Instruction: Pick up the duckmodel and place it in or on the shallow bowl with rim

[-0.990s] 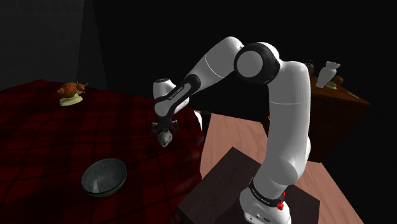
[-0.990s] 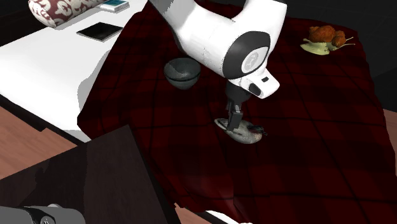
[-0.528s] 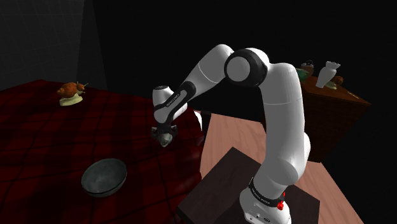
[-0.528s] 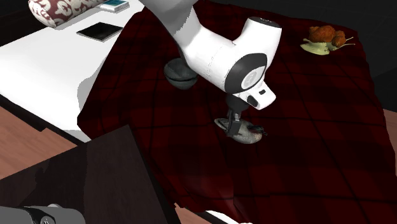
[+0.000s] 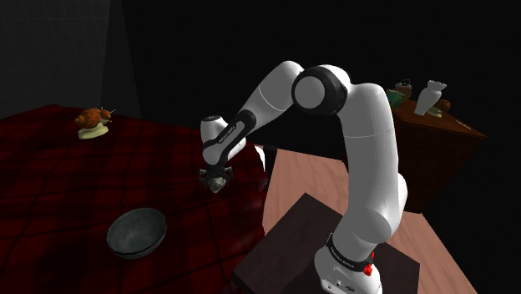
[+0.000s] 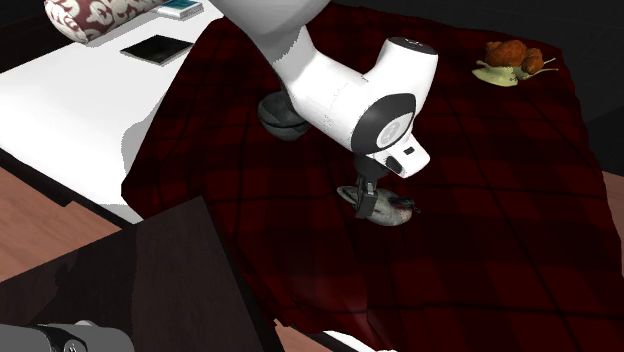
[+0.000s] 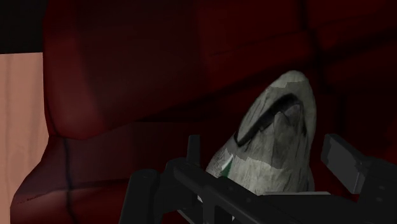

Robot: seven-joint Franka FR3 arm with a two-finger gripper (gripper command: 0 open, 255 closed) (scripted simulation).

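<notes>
Now poised over grey duck model (image 6: pixel 395 213) lying near the edge of dark red checked cloth (image 6: pixel 480 150), gripper (image 7: pixel 264 147) spread astride it, not clamped.
Best to sink lower, centre on the body, squeeze gently, then lift clear toward grey bowl (image 5: pixel 142 244).

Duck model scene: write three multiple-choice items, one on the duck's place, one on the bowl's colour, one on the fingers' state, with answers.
1. The duck model lies: A on the dark red cloth; B on the floor; C on a shelf.
2. The bowl is: A grey; B yellow; C blue.
3. The fingers are: A shut together; B open beside the duck; C holding a cup.
Answers: 1A, it rests on the cloth; 2A, grey in the shoulder view; 3B, the wrist view shows them apart, either side of it.
</notes>
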